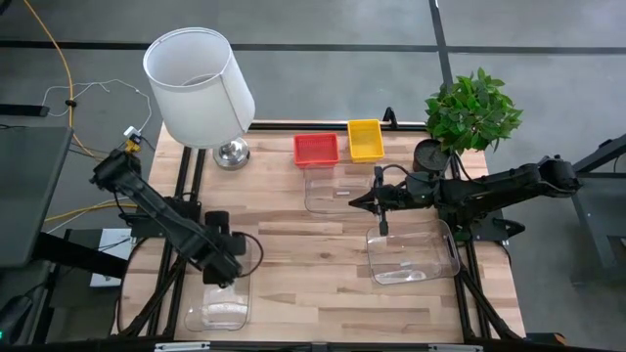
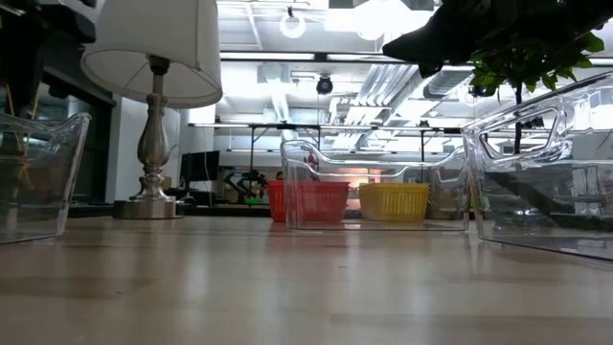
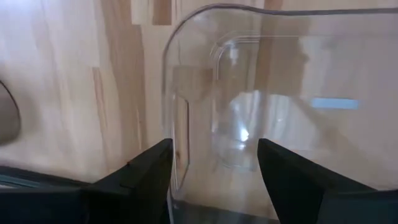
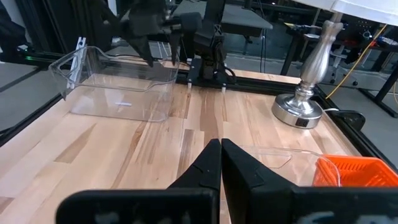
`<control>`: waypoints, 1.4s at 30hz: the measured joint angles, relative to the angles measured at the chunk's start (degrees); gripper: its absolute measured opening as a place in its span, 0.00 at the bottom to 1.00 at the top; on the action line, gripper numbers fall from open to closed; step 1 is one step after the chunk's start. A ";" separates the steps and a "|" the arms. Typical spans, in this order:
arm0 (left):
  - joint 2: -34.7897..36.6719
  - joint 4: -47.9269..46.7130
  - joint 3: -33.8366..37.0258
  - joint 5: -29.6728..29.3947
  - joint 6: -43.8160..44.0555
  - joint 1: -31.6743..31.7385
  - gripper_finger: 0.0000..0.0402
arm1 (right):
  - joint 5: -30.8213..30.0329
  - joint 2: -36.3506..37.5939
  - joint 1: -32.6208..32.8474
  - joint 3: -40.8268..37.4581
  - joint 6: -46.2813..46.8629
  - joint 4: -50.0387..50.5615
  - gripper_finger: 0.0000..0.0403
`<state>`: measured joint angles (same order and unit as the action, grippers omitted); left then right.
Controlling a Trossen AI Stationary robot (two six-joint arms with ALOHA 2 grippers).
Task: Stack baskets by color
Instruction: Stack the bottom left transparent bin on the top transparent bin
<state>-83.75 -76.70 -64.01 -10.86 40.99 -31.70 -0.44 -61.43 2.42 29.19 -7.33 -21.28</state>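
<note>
Wooden surface (image 1: pixel 313 249): left gripper (image 1: pixel 223 279) spread astride clear tub (image 1: pixel 217 303) rim, far from lamp (image 1: pixel 201 88). Right gripper (image 1: pixel 364 201) pressed together. Red basket (image 1: pixel 316 150), yellow basket (image 1: pixel 365 140) beside lamp. Likely mid tub-stacking; next, clamp and lift.

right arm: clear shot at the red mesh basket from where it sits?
Probably yes. The right claw, shut, hovers over the clear plastic tub directly in front of the red-orange mesh basket. Nothing stands between them but that low tub, which the arm can pass over.
</note>
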 joint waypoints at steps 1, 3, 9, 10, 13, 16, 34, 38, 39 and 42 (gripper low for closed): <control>-0.94 0.05 0.00 -0.70 -0.92 -0.01 0.56 | -0.01 0.00 0.00 0.00 0.15 0.00 0.00; -2.67 0.02 -0.01 -2.68 -2.89 0.29 0.56 | 0.01 0.00 0.00 0.00 0.97 0.00 0.00; -7.28 -0.94 -0.07 -5.29 -5.64 2.63 0.56 | 0.01 0.00 0.00 0.00 1.53 0.95 0.00; -7.81 -1.33 -0.07 -5.75 -5.65 2.97 0.56 | 0.01 -0.01 0.00 0.00 1.53 1.10 0.00; -8.64 -2.62 -0.07 -6.93 -5.66 3.42 0.56 | 0.01 -0.02 0.00 0.00 1.54 1.53 0.00; -8.65 -2.63 -0.07 -6.60 -5.66 3.89 0.56 | 0.01 0.00 0.00 0.00 1.55 1.62 0.00; -8.63 5.15 4.13 0.09 -16.05 12.98 0.48 | 0.01 -0.02 0.00 0.00 2.40 2.21 0.00; -8.63 7.61 4.13 -0.06 -19.44 14.69 0.38 | 0.01 -0.02 0.00 0.00 2.40 2.21 0.00; -8.63 8.17 4.13 -0.06 -20.47 15.12 0.34 | 0.01 -0.02 0.00 0.00 2.40 2.21 0.00; -8.63 8.76 4.15 -1.87 -23.16 16.53 0.22 | 0.01 -0.02 0.00 0.00 2.40 2.21 0.00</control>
<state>-92.38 -67.94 -59.86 -12.73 17.83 -15.17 -0.43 -61.45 2.42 29.19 -4.93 -19.07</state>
